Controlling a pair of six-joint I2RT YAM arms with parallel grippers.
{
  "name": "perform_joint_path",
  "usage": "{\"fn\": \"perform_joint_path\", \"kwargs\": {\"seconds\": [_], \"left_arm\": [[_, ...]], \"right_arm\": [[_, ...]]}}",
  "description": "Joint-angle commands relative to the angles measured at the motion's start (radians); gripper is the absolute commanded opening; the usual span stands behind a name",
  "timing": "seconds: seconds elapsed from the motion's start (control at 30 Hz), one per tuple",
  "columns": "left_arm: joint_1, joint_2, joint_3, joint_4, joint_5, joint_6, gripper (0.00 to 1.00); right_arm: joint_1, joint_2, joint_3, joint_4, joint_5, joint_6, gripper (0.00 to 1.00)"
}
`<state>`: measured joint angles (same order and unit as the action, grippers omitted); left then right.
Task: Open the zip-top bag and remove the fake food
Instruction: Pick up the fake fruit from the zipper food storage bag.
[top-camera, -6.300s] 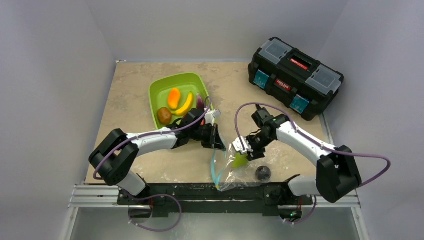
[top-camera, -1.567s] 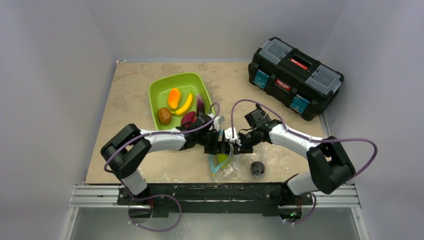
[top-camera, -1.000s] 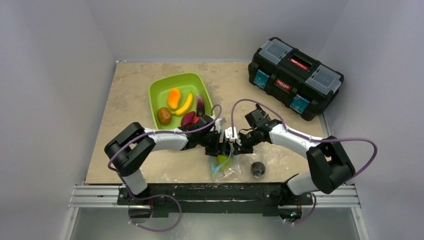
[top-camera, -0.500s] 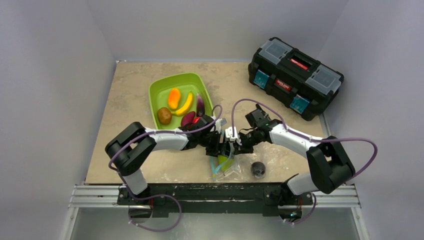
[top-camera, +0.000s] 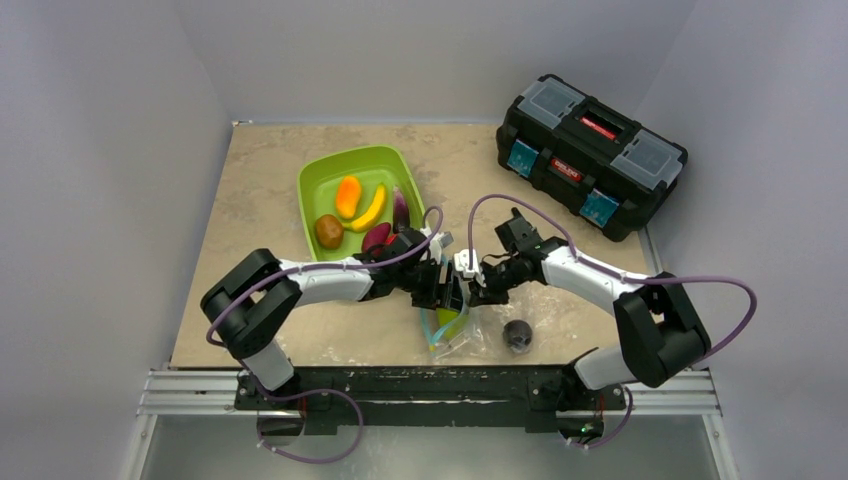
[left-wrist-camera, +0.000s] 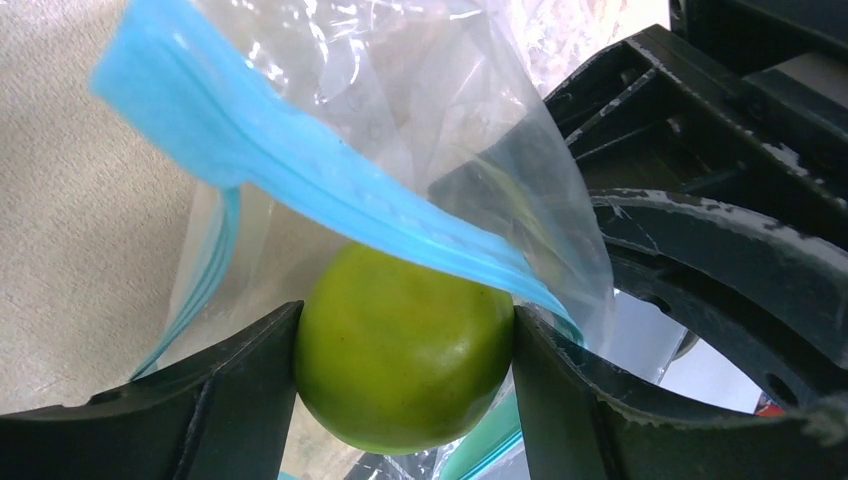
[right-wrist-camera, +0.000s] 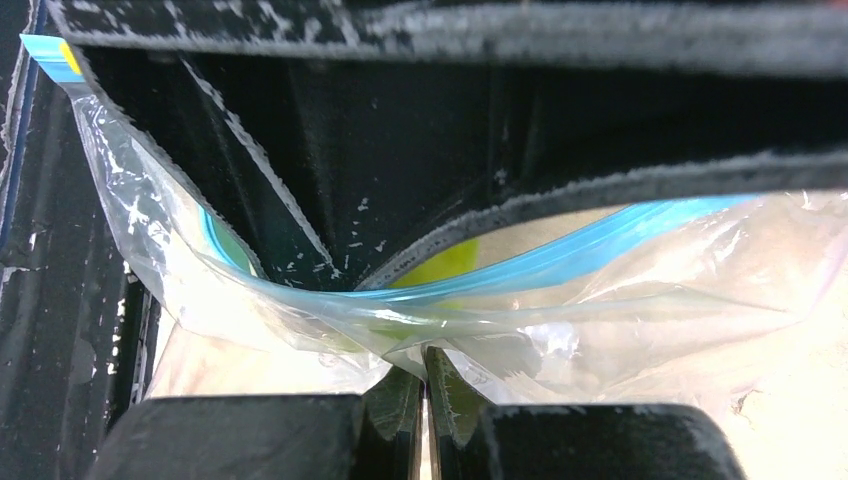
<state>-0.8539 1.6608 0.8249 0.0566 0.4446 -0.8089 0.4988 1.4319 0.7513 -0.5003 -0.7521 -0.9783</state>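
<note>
On the tan table (top-camera: 260, 180), toward the left, a lime-green tray (top-camera: 304, 200) is seen, and in it most of the fake food is lying: a brown kiwi (top-camera: 328, 231), an orange piece (top-camera: 348, 196), a yellow banana (top-camera: 370, 208), a purple eggplant (top-camera: 401, 210) and a red apple (top-camera: 377, 238), the last partly covered by the left arm. Just right of the tray, near the front middle of the table, the left gripper (top-camera: 448, 293) is reached into the mouth of the zip-top bag (top-camera: 452, 330), which is crumpled on the table between the two arms. In the left wrist view a green pear (left-wrist-camera: 405, 345) is clamped between the two black fingers (left-wrist-camera: 230, 400), each pad pressed against one side of it; whether plastic film is caught between pad and fruit cannot be told. The teal-blue zipper strip (left-wrist-camera: 300, 180) is draped slantwise across the top of the pear. Directly opposite, the right gripper (right-wrist-camera: 425, 395) is pressed together on a fold of the clear plastic just below the zipper strip, so that the bag's edge is pinched and held up. Further right, a dark plum (top-camera: 517, 337) is lying inside the bag. At the far right corner a black toolbox (top-camera: 590, 155) is set, well apart from the rest.
</note>
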Motion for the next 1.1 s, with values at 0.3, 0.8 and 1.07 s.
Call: {"fn": "perform_joint_path", "kwargs": {"seconds": [0.3,0.8,1.07], "left_arm": [[-0.008,-0.125,0.013,-0.047,-0.088,0.056,0.0],[-0.007,-0.252,-0.033,-0.109,-0.265,0.055,0.0],[-0.008,-0.327,-0.062,-0.129,-0.356,0.054,0.0]], "right_arm": [[-0.028,-0.046,0.019,0.005,-0.038,-0.037,0.02],[-0.034,-0.049,0.013,0.001,-0.039,-0.046,0.03],[-0.035,-0.05,0.013,0.0,-0.04,-0.047,0.03]]}}
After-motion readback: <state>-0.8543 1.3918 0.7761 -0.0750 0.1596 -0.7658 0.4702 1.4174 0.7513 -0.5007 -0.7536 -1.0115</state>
